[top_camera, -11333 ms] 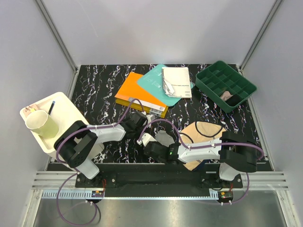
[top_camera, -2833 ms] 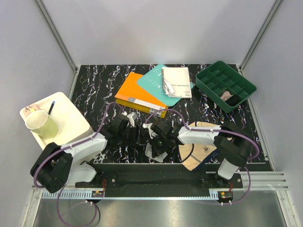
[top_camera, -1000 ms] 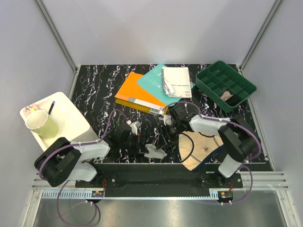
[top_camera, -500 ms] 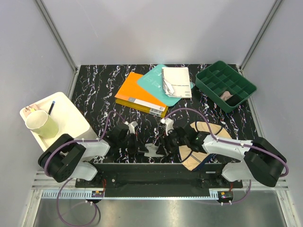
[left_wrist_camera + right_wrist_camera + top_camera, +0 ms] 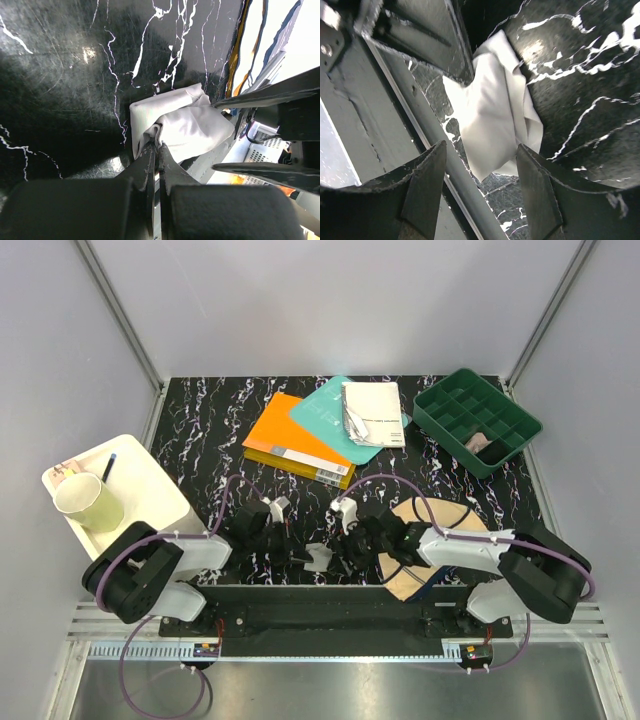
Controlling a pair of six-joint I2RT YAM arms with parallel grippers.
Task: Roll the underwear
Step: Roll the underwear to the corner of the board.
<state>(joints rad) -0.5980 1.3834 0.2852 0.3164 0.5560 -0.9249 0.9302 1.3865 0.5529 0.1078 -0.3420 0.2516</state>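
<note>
The grey brief [image 5: 185, 125] is lying bunched at the table's [image 5: 200, 440] near edge, the left gripper [image 5: 157, 145] pinching one fold tight, the right gripper [image 5: 480, 150] hovering above with jaws apart. Soft, light and floppy, it is probably wanting a hold on its loose opposite edge.

1. A robot test cell in a lab: plain grey walls [image 5: 330, 300] on metal struts [image 5: 118, 310] box in a black marbled worktop [image 5: 200, 420].
2. A cabled left arm [image 5: 190, 550] and right arm [image 5: 470, 548] are bolted to a rail [image 5: 330, 618].
3. Loose props lie about: books [image 5: 295, 440], a green tray [image 5: 478, 420], a paper cup [image 5: 88, 502].
</note>
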